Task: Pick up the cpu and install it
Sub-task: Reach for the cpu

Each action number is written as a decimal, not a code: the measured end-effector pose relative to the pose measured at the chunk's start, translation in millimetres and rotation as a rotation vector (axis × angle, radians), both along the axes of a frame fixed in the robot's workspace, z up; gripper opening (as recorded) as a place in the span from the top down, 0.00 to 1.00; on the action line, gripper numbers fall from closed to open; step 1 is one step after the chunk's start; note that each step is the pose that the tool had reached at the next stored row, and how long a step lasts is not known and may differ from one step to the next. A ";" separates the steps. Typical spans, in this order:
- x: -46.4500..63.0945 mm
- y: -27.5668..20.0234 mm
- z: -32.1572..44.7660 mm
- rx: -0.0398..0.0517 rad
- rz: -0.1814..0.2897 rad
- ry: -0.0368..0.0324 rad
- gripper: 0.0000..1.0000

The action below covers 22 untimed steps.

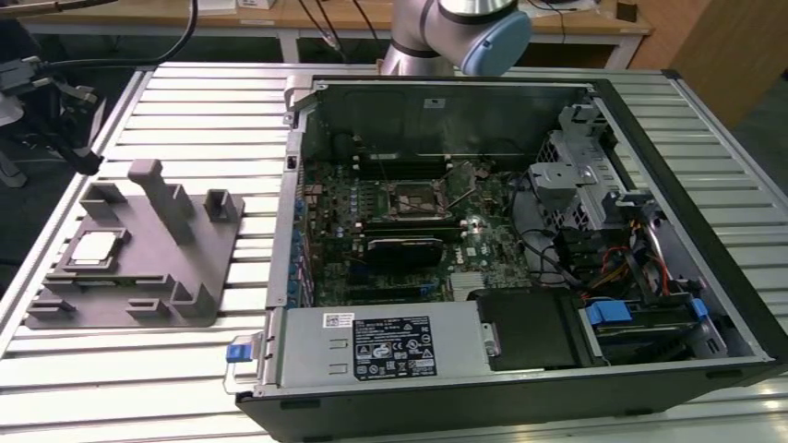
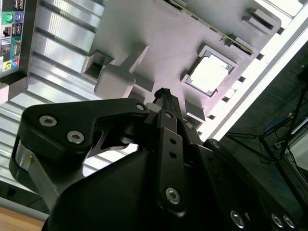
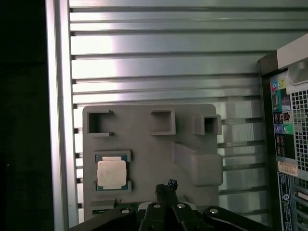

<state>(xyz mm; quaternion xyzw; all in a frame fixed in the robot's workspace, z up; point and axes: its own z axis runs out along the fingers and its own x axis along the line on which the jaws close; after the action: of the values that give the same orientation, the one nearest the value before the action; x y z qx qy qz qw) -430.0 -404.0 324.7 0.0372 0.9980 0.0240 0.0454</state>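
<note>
A robotics lab or workshop is indicated: an opened computer case (image 1: 493, 231) is laid on a slatted aluminium table (image 1: 197, 111), a robot arm (image 1: 462, 32) is mounted behind it, and wooden workbenches (image 1: 124, 20) are seen beyond.

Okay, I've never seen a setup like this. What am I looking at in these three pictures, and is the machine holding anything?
This is a robot arm working at a slatted metal table. The exterior view comes from a camera off the arm. It shows an open computer case with its circuit board and, at that view's left, a grey tray. The two wrist views come from cameras riding on the arm, looking past its black pincer at the tray. In a pocket of the tray lies the cpu, a small silver square chip. The pincer hangs over the tray, apart from the chip, and is not holding it.
</note>
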 end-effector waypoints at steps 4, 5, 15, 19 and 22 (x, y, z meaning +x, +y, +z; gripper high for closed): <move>-4.8 -0.4 -3.4 0.0001 0.000 0.0015 0.89; -6.3 -0.4 -4.2 0.0000 0.000 0.0017 0.89; -19.6 -1.5 -11.7 0.0001 0.000 0.0020 0.89; -24.4 -2.5 -14.5 0.0001 0.000 0.0020 0.89; -27.3 -3.3 -16.5 0.0001 0.000 0.0020 0.89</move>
<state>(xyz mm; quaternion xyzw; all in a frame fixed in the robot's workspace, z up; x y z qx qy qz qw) -457.3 -407.3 308.3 0.0372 0.9980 0.0240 0.0444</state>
